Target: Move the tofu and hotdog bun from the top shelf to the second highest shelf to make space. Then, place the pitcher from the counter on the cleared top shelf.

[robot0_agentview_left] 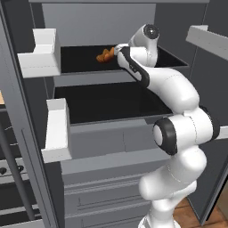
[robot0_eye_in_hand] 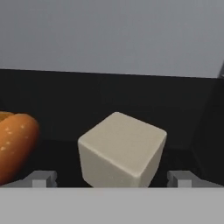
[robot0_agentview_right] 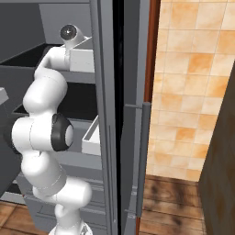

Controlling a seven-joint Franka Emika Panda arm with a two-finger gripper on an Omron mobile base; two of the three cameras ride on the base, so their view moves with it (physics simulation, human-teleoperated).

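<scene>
**Tofu framed between open fingers on the top shelf**

The tool (robot0_eye_in_hand: 112, 178) is seen spread wide and empty in the hand view, one fingertip (robot0_eye_in_hand: 41, 178) low on the left and the other low on the right, with the tofu (robot0_eye_in_hand: 122, 151) sitting between them and just beyond. The pale cube rests on the top shelf (robot0_agentview_left: 80, 58), turned so that one vertical edge faces the camera. The hotdog bun (robot0_eye_in_hand: 15, 146) lies just beside it on the left, apart from the cube by a narrow dark gap. In the left base view the bun's orange-brown end (robot0_agentview_left: 104, 55) is visible on the shelf next to the wrist, while the tofu itself is hidden behind the arm. The second highest shelf (robot0_agentview_left: 107, 102) lies bare directly below.

The tofu is judged to be light and soft, with smooth faces that could slip or be crushed under a hard squeeze. A hold across two opposite flat faces, near mid-height, is suggested; because the cube is presented corner-on, a roll of the wrist would probably be needed so that the pads meet faces rather than edges. Care is called for on the left side, where the bun could be nudged by the near finger.
</scene>
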